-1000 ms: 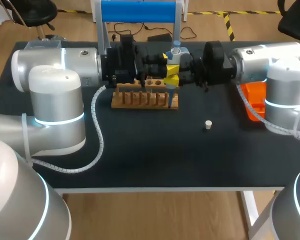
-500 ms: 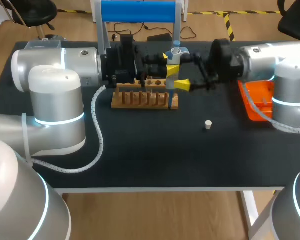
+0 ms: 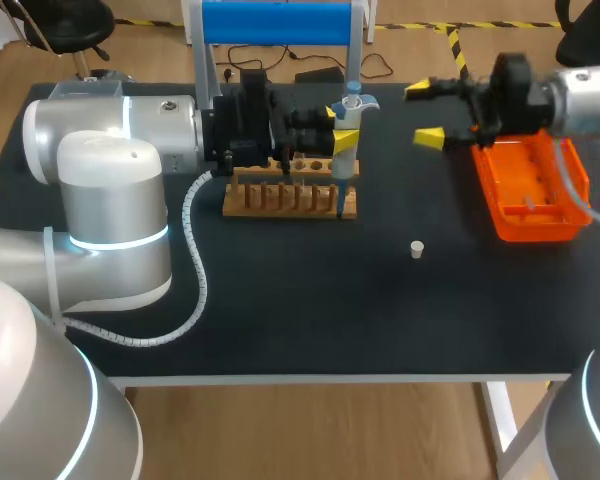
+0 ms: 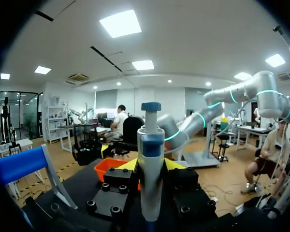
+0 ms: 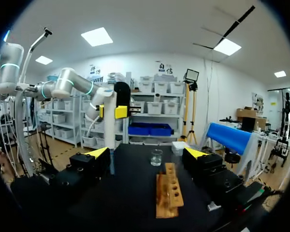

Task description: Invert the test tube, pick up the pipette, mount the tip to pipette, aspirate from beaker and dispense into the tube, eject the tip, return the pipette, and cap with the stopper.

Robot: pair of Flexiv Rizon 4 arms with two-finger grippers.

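Your right gripper [image 3: 423, 114] has drawn back from the pipette [image 3: 346, 140] and now hangs by the far corner of the orange tray [image 3: 530, 190], its fingers spread wide and holding nothing. The pipette stands upright, its tip down at the right end of the wooden rack [image 3: 290, 195], and it is clamped between the fingers of your left gripper [image 3: 337, 140]. The white stopper [image 3: 417, 249] lies alone on the table [image 3: 310, 300].
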